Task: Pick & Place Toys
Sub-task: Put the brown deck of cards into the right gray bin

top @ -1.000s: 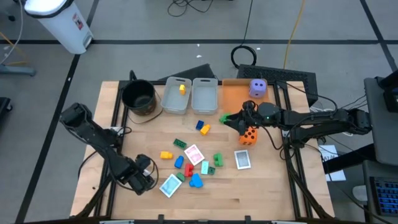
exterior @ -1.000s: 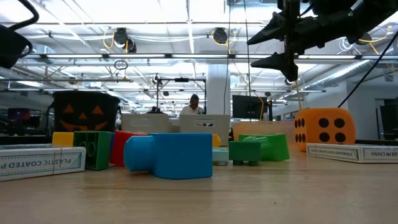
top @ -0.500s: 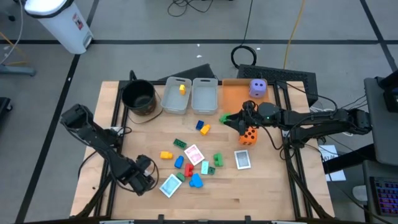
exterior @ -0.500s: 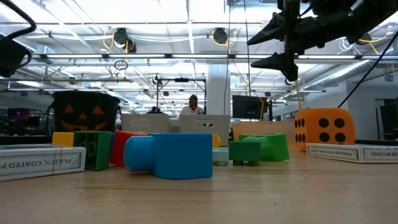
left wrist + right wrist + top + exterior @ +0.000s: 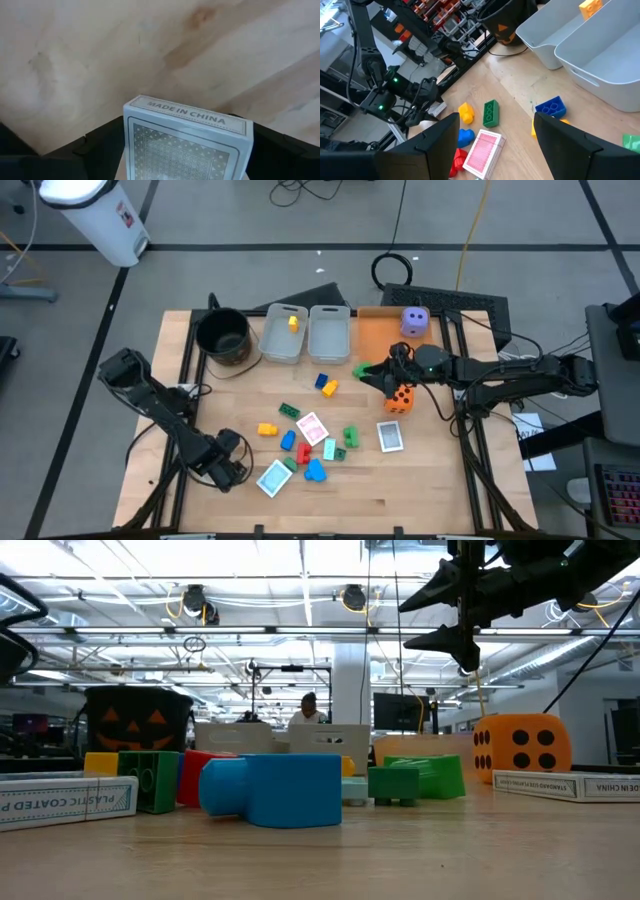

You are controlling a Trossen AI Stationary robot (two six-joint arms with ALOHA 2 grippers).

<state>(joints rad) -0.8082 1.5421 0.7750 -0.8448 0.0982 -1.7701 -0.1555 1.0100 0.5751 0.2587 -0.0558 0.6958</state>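
A blue-backed card box (image 5: pixel 272 478) lies flat on the table near its front left; another card box shows in the left wrist view (image 5: pixel 187 145). My left gripper (image 5: pixel 244 473) is open, one finger (image 5: pixel 100 145) on each side of that other box. My right gripper (image 5: pixel 372 376) is open and empty, raised above the table (image 5: pixel 445 615), beside the orange die (image 5: pixel 399 398) and a green block (image 5: pixel 359 369). The purple die (image 5: pixel 414 322) sits on the orange tray (image 5: pixel 375 330). Several small blocks (image 5: pixel 318 470) and a pink card deck (image 5: pixel 312 427) lie mid-table. A yellow block (image 5: pixel 292 322) lies in a bin. My left gripper comes at that other card box low, from the table's left, with its fingers along the box's two long sides (image 5: pixel 131 150). I cannot tell whether they touch it. The box lies flat on the table.
Two clear bins (image 5: pixel 330 332) and a round black pot (image 5: pixel 222 335) stand along the far edge. A second blue card box (image 5: pixel 390 436) lies right of the block cluster. There is bare wood along the near edge (image 5: pixel 400 490).
My left arm has shifted a little at the table's left side. The card box and the other toys lie where they were. My right gripper has kept still.
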